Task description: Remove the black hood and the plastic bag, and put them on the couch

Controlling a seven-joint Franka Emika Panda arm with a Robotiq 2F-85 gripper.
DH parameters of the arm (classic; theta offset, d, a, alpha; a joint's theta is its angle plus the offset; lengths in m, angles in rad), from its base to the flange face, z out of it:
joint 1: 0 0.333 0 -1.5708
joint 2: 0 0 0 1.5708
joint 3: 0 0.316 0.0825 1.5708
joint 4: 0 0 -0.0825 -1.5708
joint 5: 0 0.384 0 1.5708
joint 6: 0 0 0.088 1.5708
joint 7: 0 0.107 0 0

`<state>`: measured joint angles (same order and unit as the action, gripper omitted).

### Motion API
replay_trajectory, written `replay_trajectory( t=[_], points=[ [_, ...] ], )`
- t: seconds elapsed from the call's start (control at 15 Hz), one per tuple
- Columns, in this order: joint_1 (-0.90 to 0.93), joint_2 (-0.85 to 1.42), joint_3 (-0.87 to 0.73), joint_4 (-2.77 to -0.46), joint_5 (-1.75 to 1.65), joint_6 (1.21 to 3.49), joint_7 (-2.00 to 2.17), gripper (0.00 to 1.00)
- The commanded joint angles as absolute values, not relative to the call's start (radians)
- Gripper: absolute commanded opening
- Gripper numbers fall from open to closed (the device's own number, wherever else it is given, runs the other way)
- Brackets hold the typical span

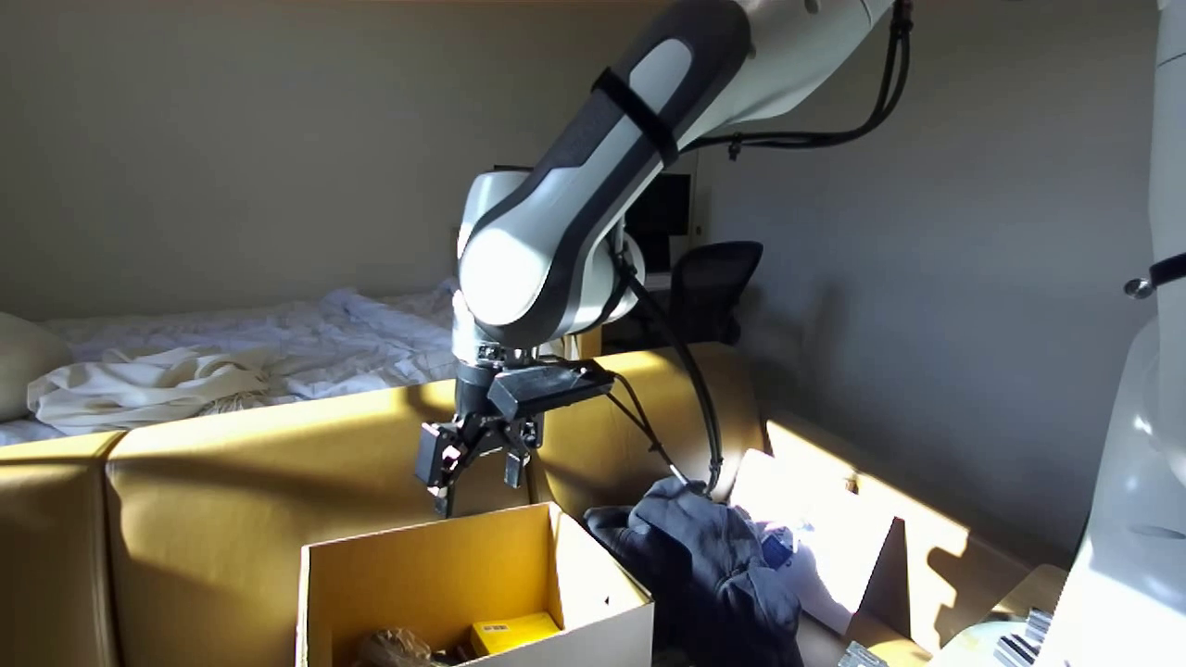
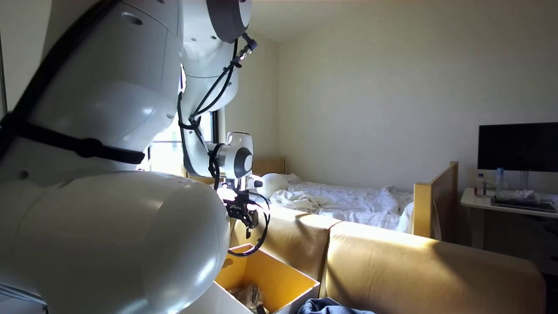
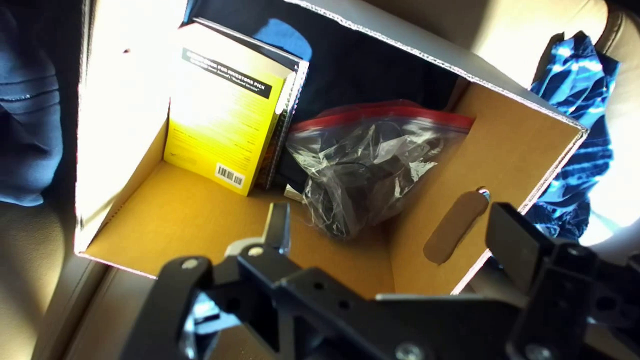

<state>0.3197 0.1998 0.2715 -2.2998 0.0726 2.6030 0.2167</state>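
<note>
While the jaws are standing wide apart along the lower part of the wrist view, an open cardboard box [image 3: 510, 145] is filling the middle of that frame just beyond them. Inside it, just right of centre, a clear plastic bag [image 3: 370, 170] with a red seal strip is resting, and a yellow book [image 3: 220, 120] is showing its barcode to the left. Just beside the box, the black hood [image 1: 713, 565] is lying rumpled on the couch [image 1: 213, 519], below and right of centre in an exterior view. Past the opposite wall, a shiny blue crumpled thing [image 3: 575, 130] is lying at the right of the wrist view. Behind, the couch is showing tan back cushions in both exterior views. Farther off, rumpled white sheets [image 2: 340, 203] are covering a bed [image 2: 422, 209] right of centre in an exterior view, while a dark monitor [image 2: 518, 148] is standing on a white desk [image 2: 473, 199] at the right edge.
</note>
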Motion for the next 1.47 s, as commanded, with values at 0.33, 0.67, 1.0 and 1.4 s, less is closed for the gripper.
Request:
replay_trajectory(
  t=[0.33,0.67,1.0,1.4],
  points=[
    [0.346,0.372,0.218,-2.241,0.017,2.833,0.249,1.00],
    [0.377,0.479,0.146,-2.178,-0.004,3.004,0.242,1.00],
    [0.546,0.512,-0.043,-2.158,-0.030,3.201,0.266,1.00],
    [0.638,0.468,-0.110,-2.163,0.005,3.167,0.221,1.00]
  ],
)
